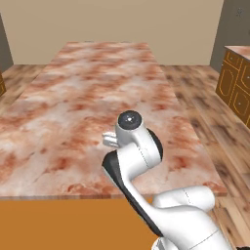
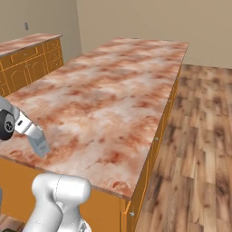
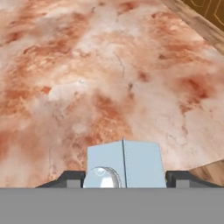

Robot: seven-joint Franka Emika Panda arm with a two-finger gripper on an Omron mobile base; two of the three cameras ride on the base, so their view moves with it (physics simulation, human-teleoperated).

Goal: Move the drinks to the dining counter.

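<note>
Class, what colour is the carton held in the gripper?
Grey-blue carton, seen best in the hand view.

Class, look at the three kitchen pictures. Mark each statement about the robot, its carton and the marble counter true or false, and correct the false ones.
1. The claw holds a grey-blue carton. True.
2. The carton stands on the dining counter, let go. False: it is in the claw, above the marble.
3. A red can stands on the counter. False: no can stands there.
4. The floor is wooden. True.
</note>
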